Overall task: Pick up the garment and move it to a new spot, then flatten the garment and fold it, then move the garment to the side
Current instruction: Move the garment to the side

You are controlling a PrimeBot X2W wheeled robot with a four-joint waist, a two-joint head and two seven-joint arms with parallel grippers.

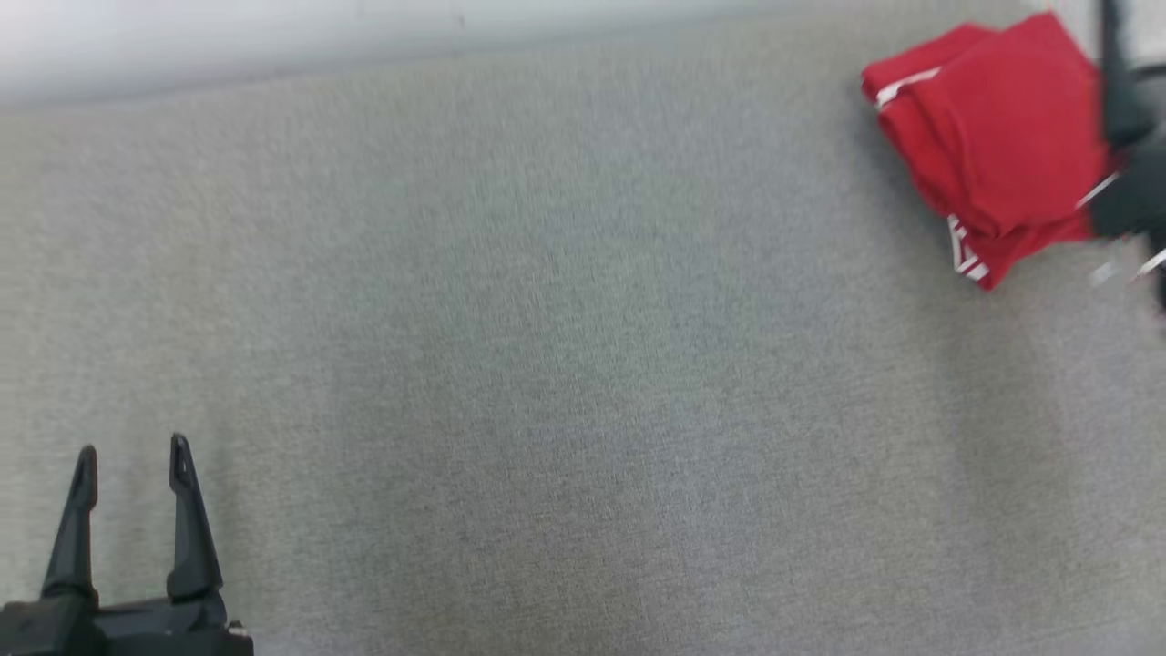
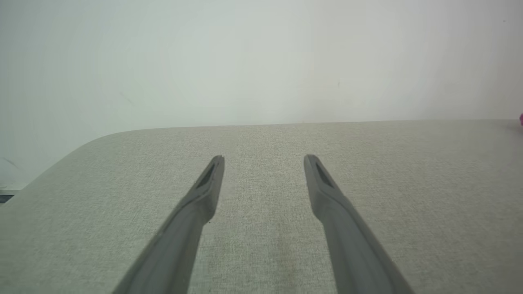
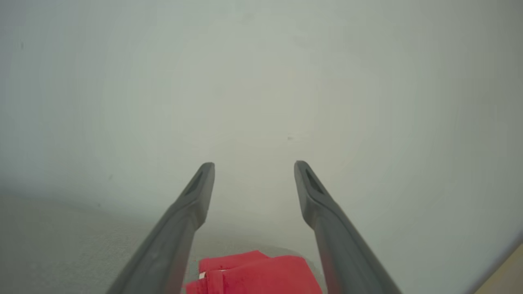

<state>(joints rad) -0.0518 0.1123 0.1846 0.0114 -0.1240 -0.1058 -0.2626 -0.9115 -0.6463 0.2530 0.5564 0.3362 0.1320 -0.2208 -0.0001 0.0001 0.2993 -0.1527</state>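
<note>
The garment [image 1: 997, 137] is red with white trim and lies folded in a compact bundle at the far right of the grey cloth-covered table [image 1: 547, 364]. My right gripper [image 1: 1134, 91] is a blurred dark shape at the bundle's right edge. In the right wrist view its fingers stand open [image 3: 254, 167] with nothing between them, and the garment [image 3: 253, 273] lies below, near their bases. Down at the near left my left gripper [image 1: 132, 456] is open and empty, far from the garment. The left wrist view has it [image 2: 264, 159] spread above bare table.
A pale wall [image 1: 364, 36] runs along the table's far edge. The table's far left corner [image 2: 102, 136] is rounded. A wide stretch of grey table lies between the left gripper and the garment.
</note>
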